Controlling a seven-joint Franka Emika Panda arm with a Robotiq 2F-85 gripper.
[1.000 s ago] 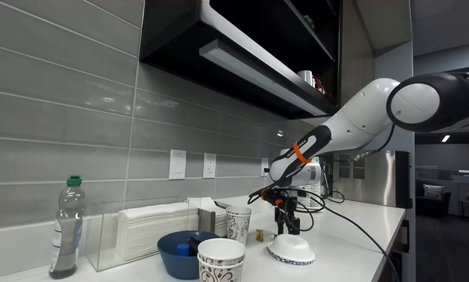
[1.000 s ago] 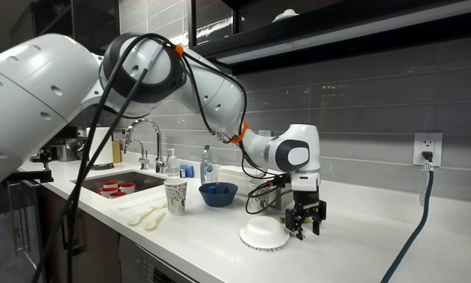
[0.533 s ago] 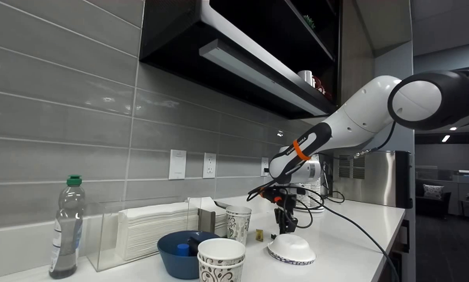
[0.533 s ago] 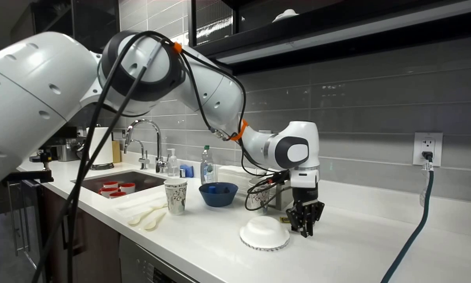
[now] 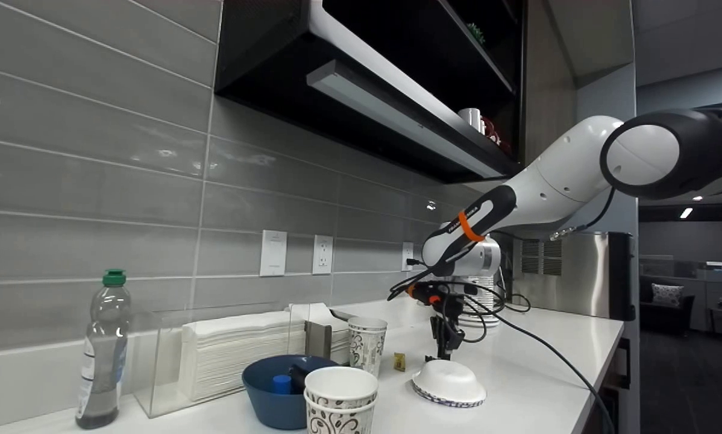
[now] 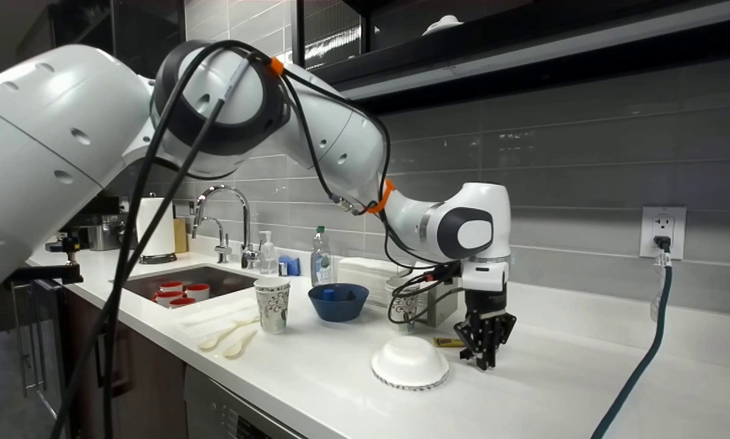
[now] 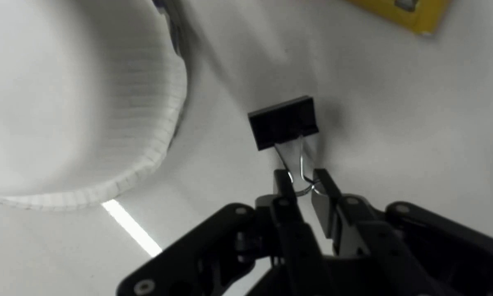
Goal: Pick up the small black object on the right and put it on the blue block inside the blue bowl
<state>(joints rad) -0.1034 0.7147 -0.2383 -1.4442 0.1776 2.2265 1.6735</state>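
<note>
The small black object is a binder clip [image 7: 283, 123] with silver wire handles. My gripper [image 7: 302, 183] is shut on those handles, its fingers a little apart with the wire loops between them. The clip's black body sticks out ahead of the fingertips. In an exterior view the clip [image 6: 466, 353] shows just beside the gripper [image 6: 485, 363], low over the counter; whether it touches the surface I cannot tell. The blue bowl [image 5: 273, 411] stands well away from the gripper, with the blue block [image 5: 281, 384] inside. Another dark object [image 5: 298, 376] lies in the bowl beside the block.
An upturned white dish [image 6: 410, 363] sits close beside the gripper. Near it lies a yellow packet [image 6: 448, 342]. Patterned cups [image 5: 341, 401] stand by the bowl, and more patterned cups [image 5: 367, 346] stand near the napkin holder [image 5: 240, 355]. A shelf [image 5: 397, 120] overhangs the counter.
The jaws have closed from wide apart onto the clip's handles. Over the last half second, gripper and clip have shifted together slightly away from the white dish and yellow packet.
</note>
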